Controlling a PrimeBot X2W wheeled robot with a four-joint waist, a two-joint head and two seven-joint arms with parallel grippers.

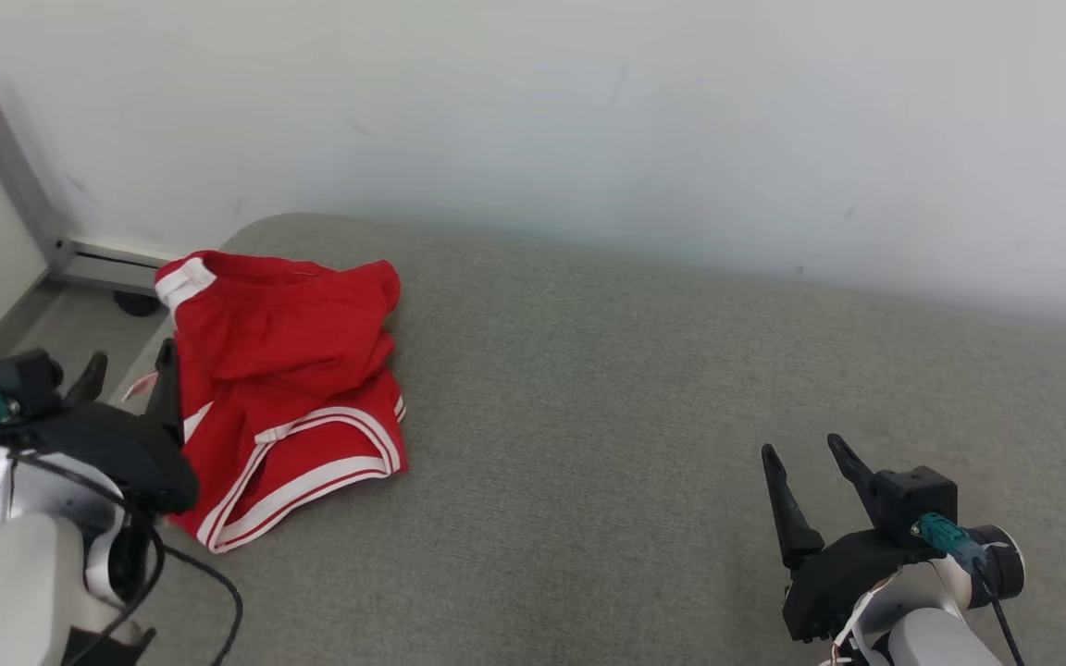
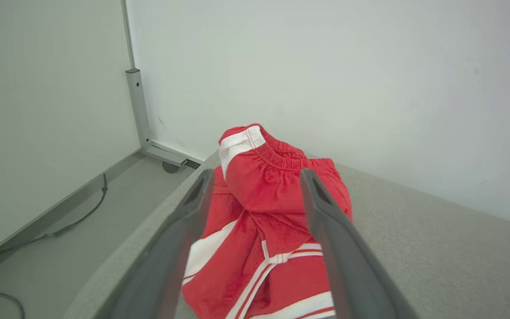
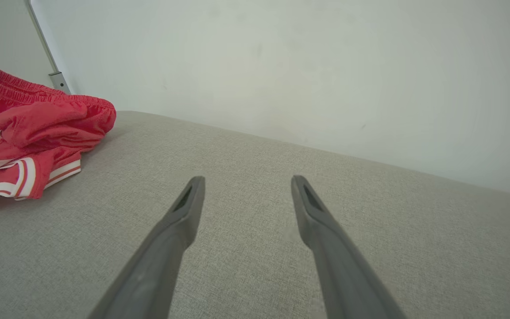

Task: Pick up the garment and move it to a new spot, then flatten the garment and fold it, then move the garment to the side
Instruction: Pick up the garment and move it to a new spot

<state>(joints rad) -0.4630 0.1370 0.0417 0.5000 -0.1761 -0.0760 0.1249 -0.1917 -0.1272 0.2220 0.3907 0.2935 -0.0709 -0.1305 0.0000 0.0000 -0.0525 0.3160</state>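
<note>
Red garment [image 1: 288,388], white-striped shorts, crumpled at 9 o'clock on grey fabric pad [image 1: 635,416], close to pad's left edge.
Probably light, limp, floppy; likely to sag and unfold when lifted. Best taken at elastic waistband [image 1: 246,268], 12 o'clock end of heap, or striped hem [image 1: 311,481] at 6 o'clock. Wide apart, empty: left gripper [image 1: 132,361] at cloth's 9 o'clock side, contact unclear; right gripper [image 1: 801,449] at 4 o'clock, well apart from cloth. Lower left corner of shorts hidden behind left gripper; inner folds, second leg hard to make out.
</note>
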